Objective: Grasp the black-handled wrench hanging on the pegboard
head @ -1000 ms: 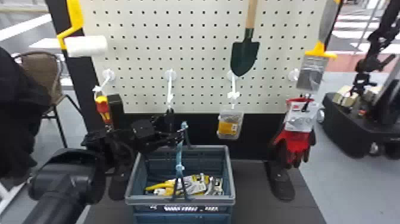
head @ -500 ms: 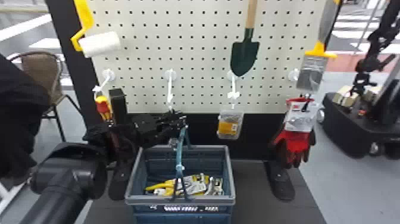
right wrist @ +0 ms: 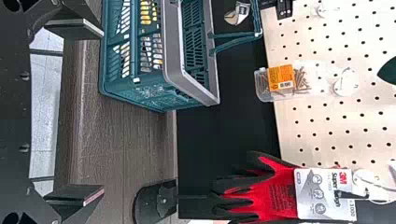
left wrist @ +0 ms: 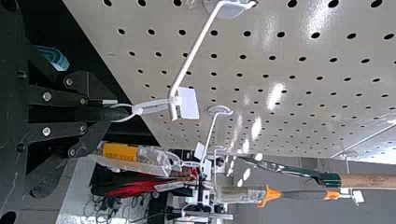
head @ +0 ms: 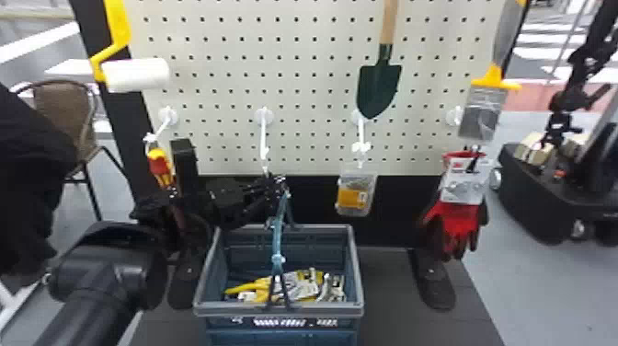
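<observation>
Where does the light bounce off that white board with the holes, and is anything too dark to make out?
Left wrist view: bright glare patches streak the pegboard. Head view: the board is evenly lit, but the left gripper merges with the dark panel behind it. Right wrist view: no glare, and the red glove stands out plainly.

My head camera faces the pegboard [head: 312, 69] from mid-range, angled down over the basket [head: 276, 308]. My left wrist camera sits close, sighting along the board. My right wrist camera stands farther back. All three share the screw bag [head: 353, 193].
</observation>
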`<action>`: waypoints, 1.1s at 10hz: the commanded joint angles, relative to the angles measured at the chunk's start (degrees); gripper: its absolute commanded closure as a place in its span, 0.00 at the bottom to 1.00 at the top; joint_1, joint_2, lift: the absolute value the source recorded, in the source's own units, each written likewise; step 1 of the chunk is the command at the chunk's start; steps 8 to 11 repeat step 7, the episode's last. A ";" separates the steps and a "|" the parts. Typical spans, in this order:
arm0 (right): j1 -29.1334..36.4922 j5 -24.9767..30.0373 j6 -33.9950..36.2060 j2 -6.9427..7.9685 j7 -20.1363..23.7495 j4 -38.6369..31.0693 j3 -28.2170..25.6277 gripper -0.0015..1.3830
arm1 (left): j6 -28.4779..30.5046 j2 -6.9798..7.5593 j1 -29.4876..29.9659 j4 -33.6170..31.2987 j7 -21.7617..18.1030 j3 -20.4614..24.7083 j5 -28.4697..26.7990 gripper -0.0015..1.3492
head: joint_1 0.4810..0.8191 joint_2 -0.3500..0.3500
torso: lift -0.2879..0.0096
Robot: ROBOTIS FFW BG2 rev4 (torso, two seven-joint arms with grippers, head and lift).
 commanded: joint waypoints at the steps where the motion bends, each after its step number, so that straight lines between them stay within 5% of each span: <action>1: 0.12 -0.03 0.00 0.05 0.00 -0.01 0.00 0.10 | -0.30 0.00 0.15 0.00 0.08 0.00 0.00 0.90 | 0.20 0.50 | 0.63; 11: 0.12 -0.03 0.00 0.05 0.00 0.14 0.27 0.10 | -0.65 0.00 0.27 0.00 0.25 0.00 0.18 0.90 | 0.20 0.50 | 0.63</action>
